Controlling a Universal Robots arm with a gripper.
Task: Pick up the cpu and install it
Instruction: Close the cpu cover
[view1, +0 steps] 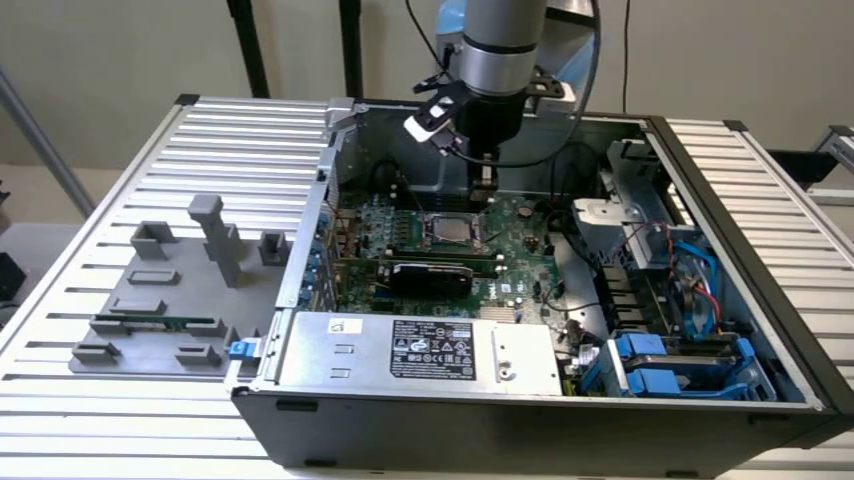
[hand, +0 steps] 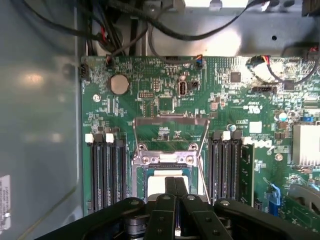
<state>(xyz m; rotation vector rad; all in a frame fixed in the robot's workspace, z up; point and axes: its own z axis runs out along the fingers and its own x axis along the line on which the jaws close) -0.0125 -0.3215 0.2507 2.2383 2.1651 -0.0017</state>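
Taking in the wider layout from the exterior view: reaching down into the open computer case (view1: 534, 425) on the slatted desk (view1: 754, 210), with the claw (view1: 487, 190) hanging low over the green motherboard (view1: 521, 290). Finding the cpu (view1: 454, 232) lying flat in its socket near the middle of the board, just in front of and below the claw tips, between the claw and the black card (view1: 427, 275). Noting a labelled power supply (view1: 414, 350) along the near wall of the case, blue drive caddies (view1: 667, 365) toward the exterior view's right, and a grey fixture (view1: 167, 290) out on the desk at the exterior view's left, carrying a thin green memory stick (view1: 154, 324).

Getting the close detail from the wrist view: looking down past the claw (hand: 175, 181), its black fingers (hand: 170, 189) pressed together. Seeing the silvery-white top of the cpu (hand: 155, 186) directly beneath the tips, seated in the socket, with the metal load plate (hand: 170, 120) swung open beyond it. Contact between tips and chip: impossible to tell. Catching also the memory slots (hand: 106, 170) flanking the socket and a round coin battery (hand: 119, 84) well beyond the load plate.
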